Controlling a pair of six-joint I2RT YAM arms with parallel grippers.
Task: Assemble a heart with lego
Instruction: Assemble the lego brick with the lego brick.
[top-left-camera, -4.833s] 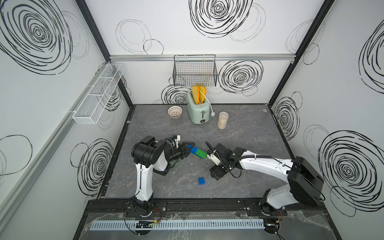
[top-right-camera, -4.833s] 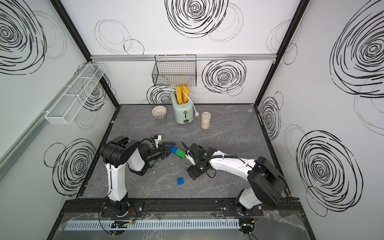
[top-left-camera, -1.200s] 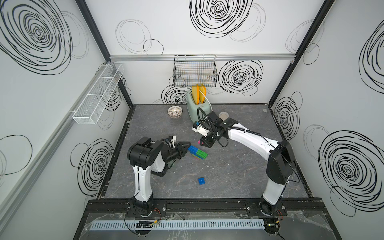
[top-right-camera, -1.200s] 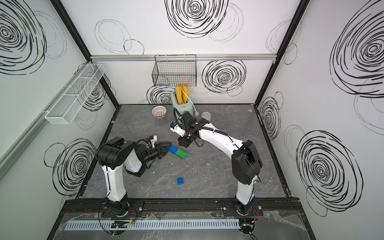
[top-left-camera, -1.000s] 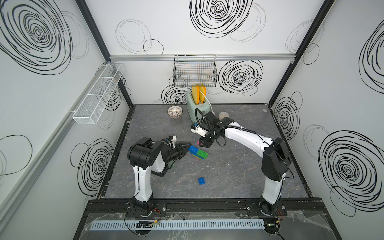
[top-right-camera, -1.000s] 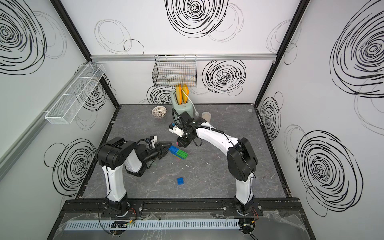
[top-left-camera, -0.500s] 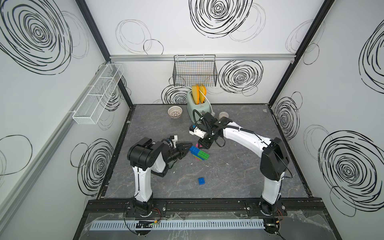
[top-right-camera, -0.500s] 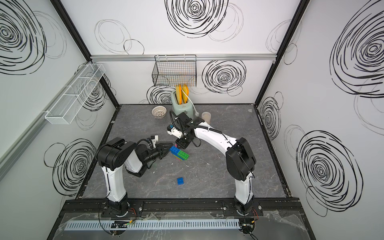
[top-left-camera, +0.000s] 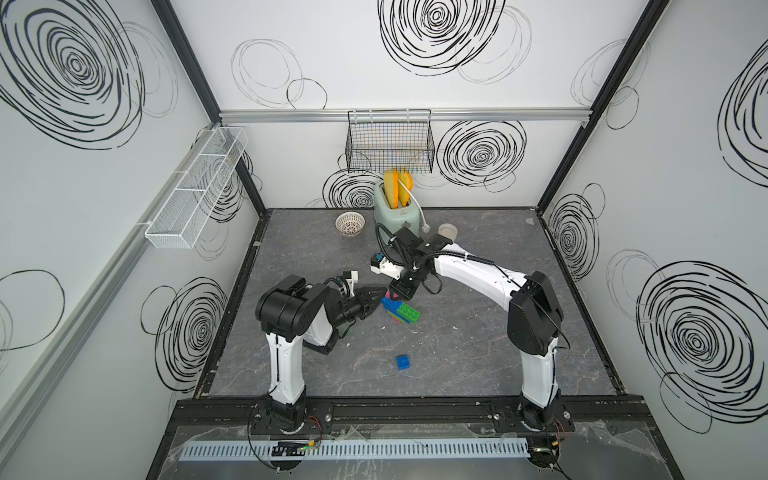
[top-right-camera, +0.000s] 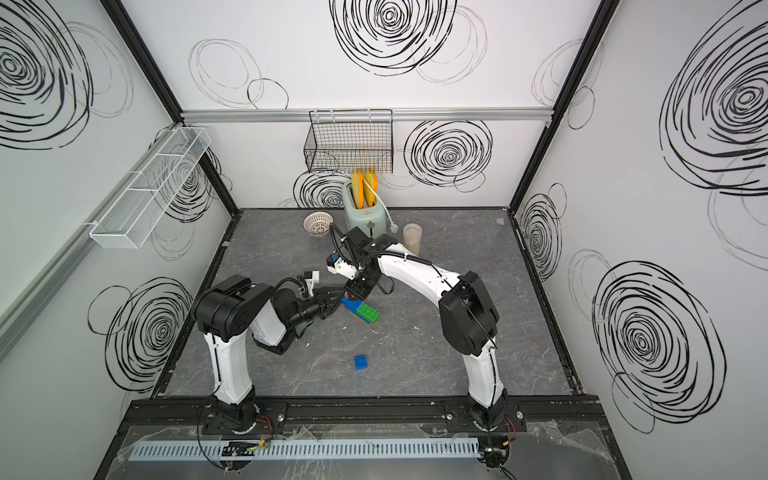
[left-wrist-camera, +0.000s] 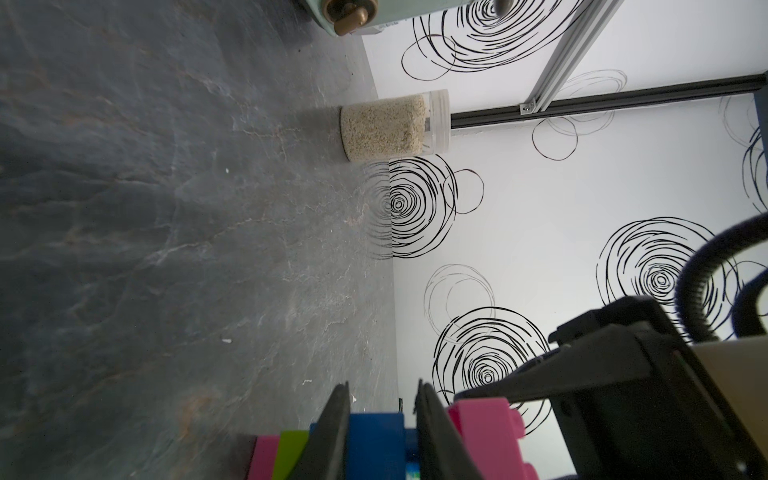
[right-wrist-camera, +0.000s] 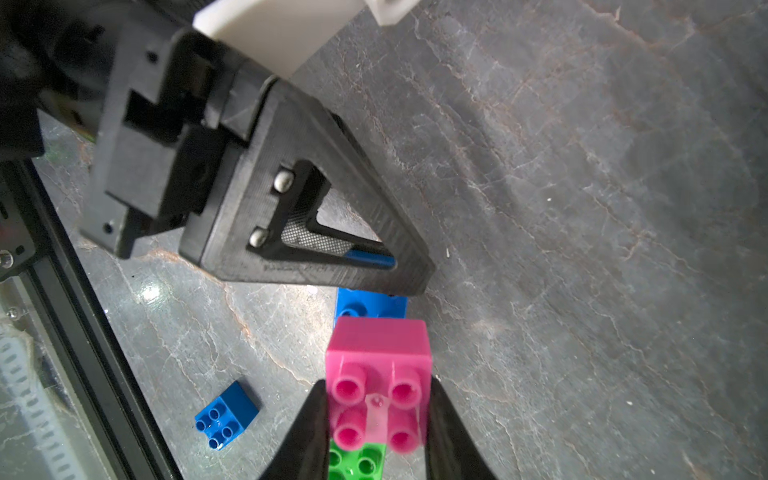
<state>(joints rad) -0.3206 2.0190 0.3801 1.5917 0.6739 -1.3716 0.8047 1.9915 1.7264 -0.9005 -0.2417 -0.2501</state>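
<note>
The right gripper (right-wrist-camera: 377, 384) clamps a pink brick (right-wrist-camera: 376, 353) right over the part-built heart (top-left-camera: 405, 312), whose blue end the left gripper (top-left-camera: 377, 296) pinches beside it; that brick seems not yet seated, and a blue brick (top-left-camera: 402, 362) lies loose, well apart from both.

At the far edge of the table (top-left-camera: 478, 353), a mint toaster (top-left-camera: 392, 212) holds two yellow slices (top-left-camera: 397, 189); a small white bowl (top-left-camera: 350, 223) sits left, a jar (left-wrist-camera: 386, 129) of perhaps sand right. A black wire basket (top-left-camera: 390, 141) hangs above.
</note>
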